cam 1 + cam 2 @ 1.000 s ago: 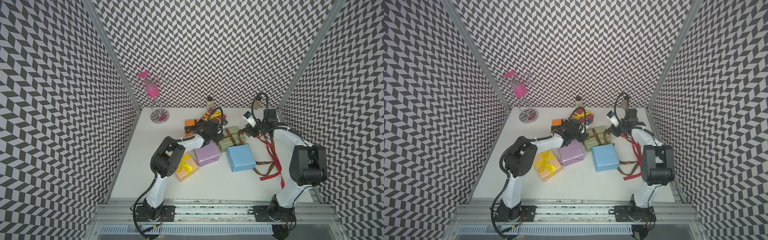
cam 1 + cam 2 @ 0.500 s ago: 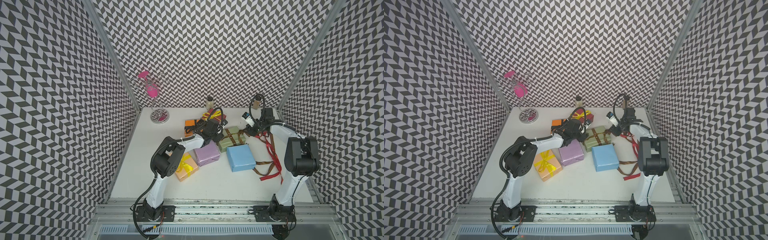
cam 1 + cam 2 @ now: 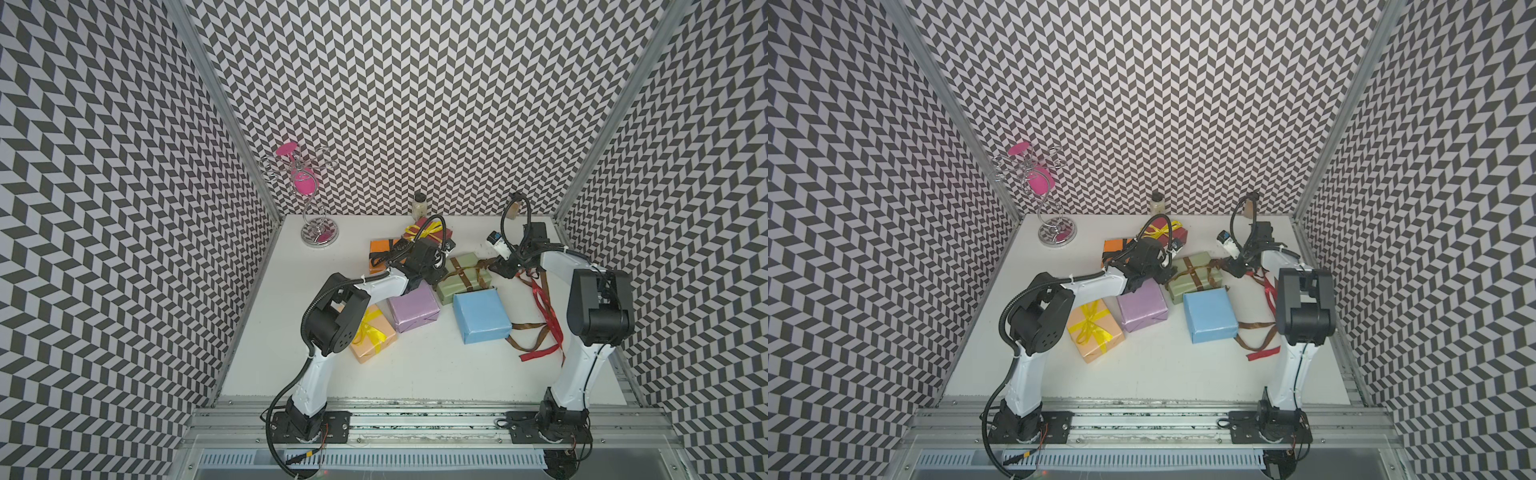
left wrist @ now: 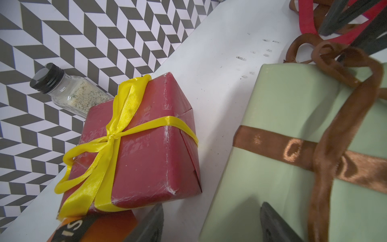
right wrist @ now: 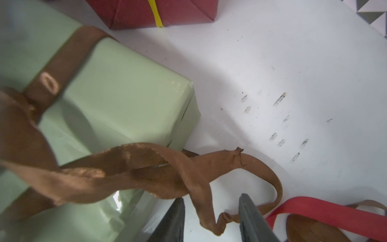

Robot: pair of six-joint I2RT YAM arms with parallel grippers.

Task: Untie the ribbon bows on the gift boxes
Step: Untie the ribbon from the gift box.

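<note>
At 7 o'clock on the table (image 3: 415, 374), nearest the front, the peach box (image 3: 384, 332) carries a tied yellow bow (image 3: 368, 328). Past centre, the sage green box (image 4: 282, 109) bears a loosened brown ribbon (image 5: 146, 167). The right gripper (image 5: 211, 199) stands spread astride its tail, not pinching; the left gripper (image 4: 211, 206) stands spread and empty. Risk: pulling now may drag the box or snag the red ribbon (image 5: 324, 207) alongside. At 12 o'clock, a capped spice jar (image 4: 71, 94) holds pale speckled seasoning.
</note>
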